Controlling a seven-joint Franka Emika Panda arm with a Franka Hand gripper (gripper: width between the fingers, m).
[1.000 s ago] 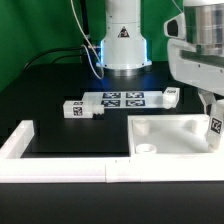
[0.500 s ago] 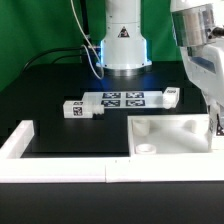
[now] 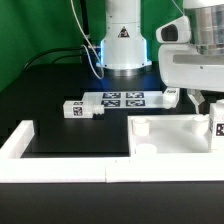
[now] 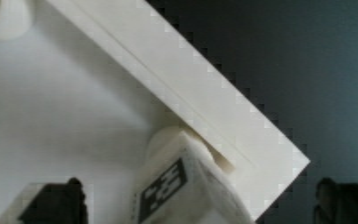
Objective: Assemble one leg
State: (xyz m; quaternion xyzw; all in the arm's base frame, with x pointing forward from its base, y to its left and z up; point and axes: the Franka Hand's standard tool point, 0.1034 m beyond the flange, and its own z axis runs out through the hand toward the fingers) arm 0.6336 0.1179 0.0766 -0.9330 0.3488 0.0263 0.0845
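Note:
A leg (image 3: 219, 128), a short white post with a black-and-white tag, stands upright in the near right corner of the large flat white panel (image 3: 175, 133). My gripper (image 3: 210, 106) hangs just above it. In the wrist view the leg (image 4: 172, 180) sits against the panel's raised rim (image 4: 185, 85), between my two dark fingers (image 4: 51, 203). The fingers stand wide apart with a gap on each side of the leg, so the gripper (image 4: 197, 206) is open and holds nothing.
Two more legs lie on the black table, one (image 3: 76, 108) at the exterior view's left and one (image 3: 171, 96) behind the panel. The marker board (image 3: 120, 99) lies between them. A low white wall (image 3: 40, 165) runs along the front and left. The robot base (image 3: 122, 45) stands at the back.
The hand has turned about its vertical axis and back over the last second, staying above the leg. The leg has turned and straightened up; the panel has not moved.

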